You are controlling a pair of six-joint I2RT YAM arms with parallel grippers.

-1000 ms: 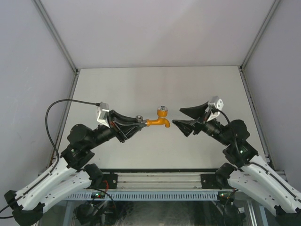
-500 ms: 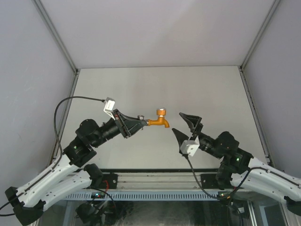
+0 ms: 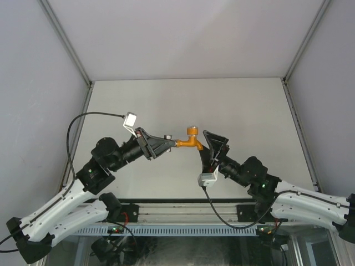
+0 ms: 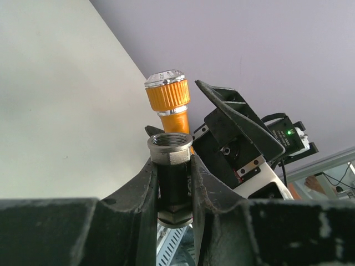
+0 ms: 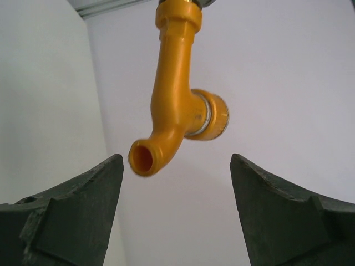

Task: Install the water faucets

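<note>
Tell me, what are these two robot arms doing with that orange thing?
The left arm holds a grey metal fitting in its shut jaws, with the orange tap sticking out of its end. The right arm has its jaws open right at the tap's spout, not gripping it yet.

The tap body (image 5: 166,105) is orange — its knob (image 4: 168,95) capped in chrome. The fitting (image 4: 170,148) is grey, the table (image 3: 138,105) off-white.

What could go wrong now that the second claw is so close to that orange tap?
The right gripper stands open at the orange tap, whose spout sits nearer one finger; closing could shove it sideways. The left gripper pinches only the grey fitting, so a push might twist it loose.
</note>
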